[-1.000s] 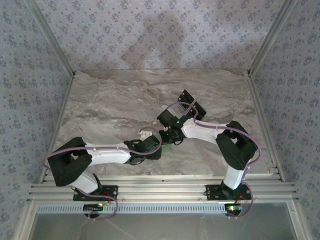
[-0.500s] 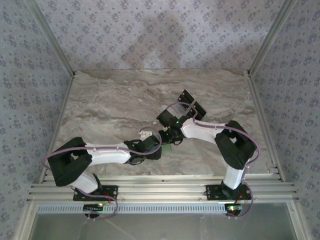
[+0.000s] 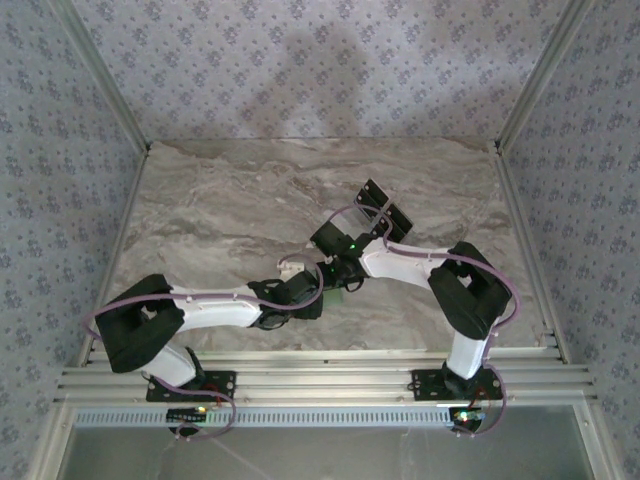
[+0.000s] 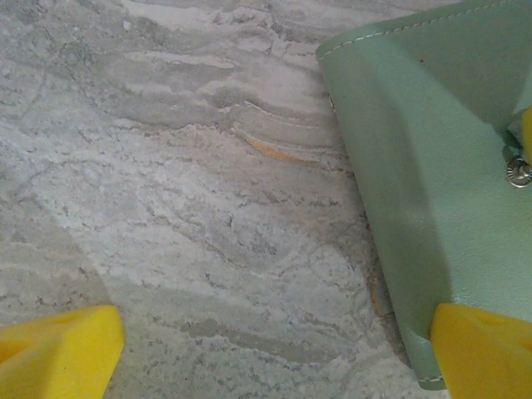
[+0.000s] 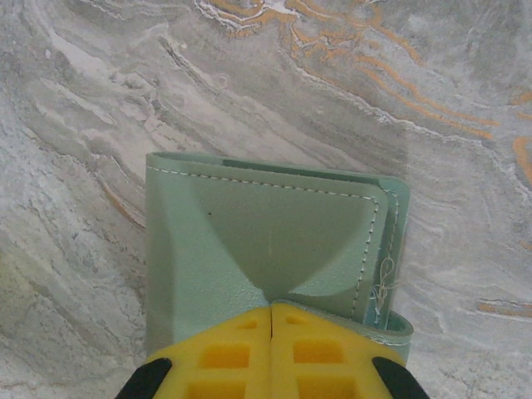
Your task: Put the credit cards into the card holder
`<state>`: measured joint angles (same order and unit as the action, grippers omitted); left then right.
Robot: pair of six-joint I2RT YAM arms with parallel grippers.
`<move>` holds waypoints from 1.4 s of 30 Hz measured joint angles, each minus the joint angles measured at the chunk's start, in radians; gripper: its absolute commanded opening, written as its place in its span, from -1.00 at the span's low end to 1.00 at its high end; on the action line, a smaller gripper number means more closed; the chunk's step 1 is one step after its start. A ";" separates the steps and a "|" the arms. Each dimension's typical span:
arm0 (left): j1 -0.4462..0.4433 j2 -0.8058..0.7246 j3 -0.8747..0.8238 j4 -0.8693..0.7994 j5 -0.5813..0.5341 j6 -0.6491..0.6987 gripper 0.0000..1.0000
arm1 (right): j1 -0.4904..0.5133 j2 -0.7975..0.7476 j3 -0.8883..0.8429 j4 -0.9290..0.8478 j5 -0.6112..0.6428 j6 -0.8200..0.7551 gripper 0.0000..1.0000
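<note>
Opening the card holder [image 5: 249, 233] looks like the step in hand; no card is loaded yet as far as I can see.

Right claw [image 5: 271, 337] is pressed together, tips meeting over the middle of the holder, at its strap. A strip of green flap laps over the tips, so I read it as pinching the flap, a thin grip. Holder lies flat on the table [image 4: 166, 166] directly under that claw, body stretching away from the tips, stitched edge off to their right.

Left claw [image 4: 274, 357] is spread wide, nothing between the jaws but bare marble. Holder sits on its right side. The right fingertip [image 4: 486, 349] overlaps the holder's near corner; can't tell if it's touching or just above. Left fingertip is well clear. Snap stud [image 4: 519, 170] is ahead of and beyond that right tip.

Two dark flat rectangles, likely the credit cards [image 3: 385, 207], lie beyond the right claw, well apart from both claws. Neither claw carries one.

Next move, my read: right claw lifts or peels the flap to expose the pocket, while left claw moves right to pin the holder body down. That needs a firm hold on the flap without dragging the whole pouch. Then one claw has to go out for a card.

Risk: flap slips from the pinch, or holder slides on the smooth marble.
</note>
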<state>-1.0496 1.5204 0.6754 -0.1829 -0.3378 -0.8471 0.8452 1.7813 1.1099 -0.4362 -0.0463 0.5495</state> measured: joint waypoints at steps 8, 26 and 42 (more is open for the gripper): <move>0.000 0.000 0.000 0.000 0.000 0.000 0.93 | 0.009 0.000 0.001 0.000 0.017 0.000 -1.00; 0.000 0.000 0.000 0.000 0.000 0.000 0.93 | 0.022 -0.006 0.001 -0.001 0.043 0.001 -1.00; 0.000 0.001 0.000 0.000 -0.001 0.000 0.92 | 0.012 -0.026 -0.001 -0.008 0.024 0.001 -1.00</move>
<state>-1.0496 1.5215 0.6754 -0.1829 -0.3386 -0.8467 0.8570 1.7557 1.1091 -0.4446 -0.0227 0.5507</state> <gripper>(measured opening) 0.963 0.058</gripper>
